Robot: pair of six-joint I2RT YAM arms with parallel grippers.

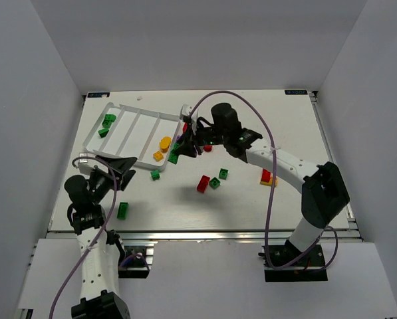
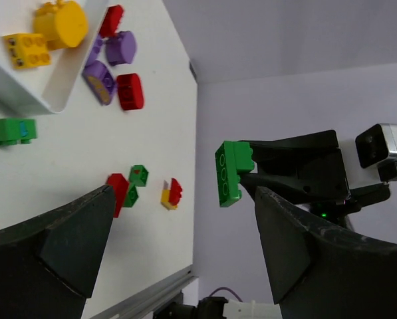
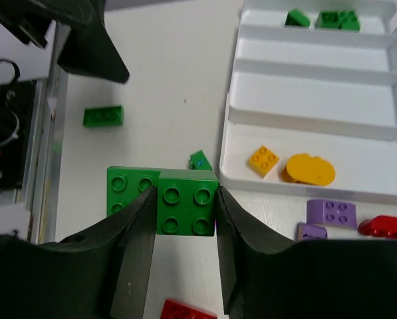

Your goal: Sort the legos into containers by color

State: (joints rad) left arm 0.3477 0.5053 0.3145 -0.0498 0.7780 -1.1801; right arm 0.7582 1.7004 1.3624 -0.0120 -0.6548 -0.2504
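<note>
My right gripper (image 3: 185, 199) is shut on a green studded brick (image 3: 187, 201) and holds it above the table beside the tray's near right corner; it also shows in the top view (image 1: 174, 156) and the left wrist view (image 2: 229, 173). The white tray (image 1: 142, 135) has four long compartments. The far left one holds green bricks (image 1: 107, 123). The rightmost holds a yellow brick (image 3: 263, 160) and a yellow oval (image 3: 309, 169). My left gripper (image 1: 113, 171) is open and empty, raised near the tray's front edge.
Loose on the table are green bricks (image 1: 122, 211) (image 1: 155, 175) (image 1: 218, 178), a red brick (image 1: 203, 183), a red-and-yellow piece (image 1: 267, 177), and purple (image 3: 328, 212) and red (image 3: 388, 226) bricks beside the tray. White walls enclose the table.
</note>
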